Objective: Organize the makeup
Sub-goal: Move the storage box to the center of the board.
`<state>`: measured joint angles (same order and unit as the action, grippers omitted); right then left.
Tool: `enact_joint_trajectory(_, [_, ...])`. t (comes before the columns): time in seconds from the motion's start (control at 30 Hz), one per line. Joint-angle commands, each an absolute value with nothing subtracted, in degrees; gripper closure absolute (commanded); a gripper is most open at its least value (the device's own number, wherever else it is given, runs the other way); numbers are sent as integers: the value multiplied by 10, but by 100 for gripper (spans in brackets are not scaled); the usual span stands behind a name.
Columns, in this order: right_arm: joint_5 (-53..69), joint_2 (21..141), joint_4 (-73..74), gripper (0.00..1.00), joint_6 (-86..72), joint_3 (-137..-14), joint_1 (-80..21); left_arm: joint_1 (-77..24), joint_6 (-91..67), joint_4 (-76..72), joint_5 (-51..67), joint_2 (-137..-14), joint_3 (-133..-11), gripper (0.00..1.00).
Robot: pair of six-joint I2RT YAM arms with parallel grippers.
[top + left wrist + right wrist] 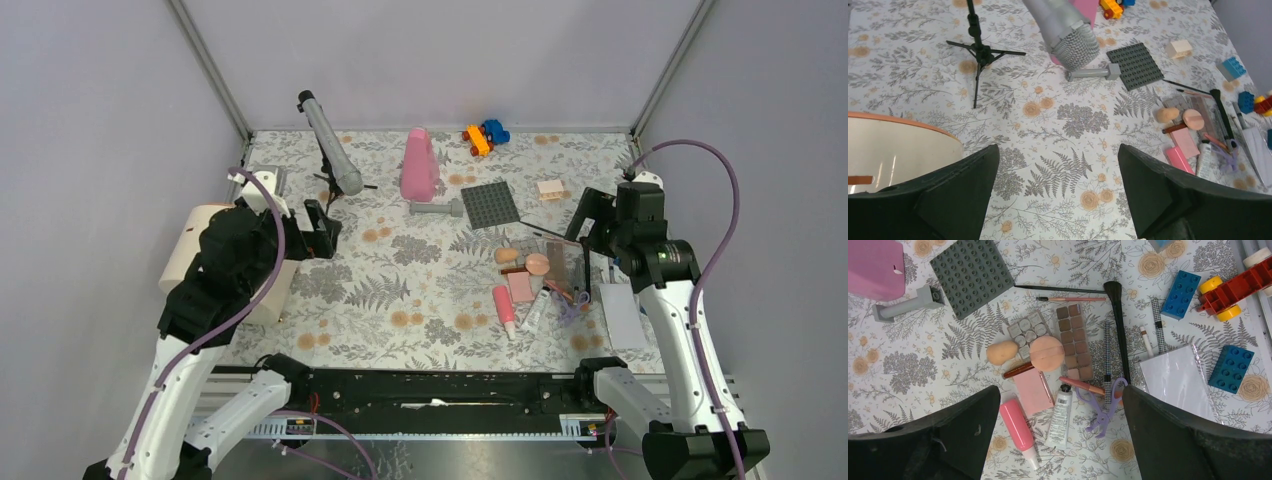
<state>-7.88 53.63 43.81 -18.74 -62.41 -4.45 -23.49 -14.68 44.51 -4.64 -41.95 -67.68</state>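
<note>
Right wrist view: right gripper (pixel 1060 388) hangs over the makeup pile, jaws spread wide, nothing between them. On the flowered bench (pixel 923 370) below it: pink tube (pixel 1018 427) lying flat, white tip toward the lower edge. Pink compact (pixel 1032 390) is just beside the tube, and a pale tube (pixel 1060 416) lies on the compact's other side. Peach sponge (pixel 1001 352) and round puff (pixel 1046 353) sit just above the compact. The puff overlaps a brown shadow palette (pixel 1076 342) and a grey palette (pixel 1027 331). Long black brush (pixel 1118 330) runs along the brown palette's right side; thin brushes (pixel 1073 299) lie across the top. Purple looped tool (pixel 1103 410) is near the pale tube. White packet (pixel 1178 380) and blue bricks (pixel 1181 288) are off to the right, and a grey studded plate (pixel 972 276) is upper left, apart from the pile.

Top view puts the pile at the bench's right-front, by the right arm. Left gripper (pixel 1058 147) is well apart on the left, jaws spread too, empty, over bare cloth. A cream round container (pixel 893 145) is beside its left finger. Microphone (pixel 1068 35) on a small tripod (pixel 979 50) stands ahead of it.
</note>
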Motion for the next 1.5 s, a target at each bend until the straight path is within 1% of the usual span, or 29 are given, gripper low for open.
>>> enact_joint_trajectory(0.0, [-78,548,423,1,-193,-621,-43,-231,-175,436,-113,-423,-676,1])
enact_joint_trajectory(0.1, [-68,552,418,1,-198,-612,-43,-231,-179,460,-145,-422,-677,1])
enact_joint_trajectory(0.17, [-61,551,405,1,-202,-596,-43,-231,-208,482,-181,-423,-674,1])
enact_joint_trajectory(0.33, [-54,548,388,1,-218,-571,-43,-231,-276,496,-217,-401,-654,1])
enact_joint_trajectory(0.5, [-48,548,379,1,-223,-564,-43,-231,-339,518,-301,-375,-650,1])
enact_joint_trajectory(0.7, [-53,550,377,1,-215,-568,-43,-231,-392,551,-377,-415,-687,1])
enact_joint_trajectory(0.87, [-52,554,376,1,-211,-571,-43,-229,-435,570,-492,-448,-733,1])
enact_joint_trajectory(0.93, [-47,557,373,1,-210,-573,-43,-221,-433,570,-514,-463,-753,1])
enact_joint_trajectory(1.03, [-35,567,369,1,-209,-575,-43,-180,-378,536,-479,-501,-775,1])
enact_joint_trajectory(1.1, [-24,571,368,1,-209,-576,-44,-111,-346,517,-405,-532,-786,1])
enact_joint_trajectory(1.17, [-18,573,368,1,-208,-577,-43,-20,-323,491,-318,-553,-782,1])
enact_joint_trajectory(1.23, [-14,571,368,1,-209,-575,-43,52,-311,477,-269,-570,-782,1])
enact_joint_trajectory(1.3, [-8,568,365,1,-209,-570,-43,100,-304,472,-260,-589,-786,1])
enact_joint_trajectory(1.47, [15,576,356,1,-210,-564,-43,168,-311,462,-271,-601,-776,1])
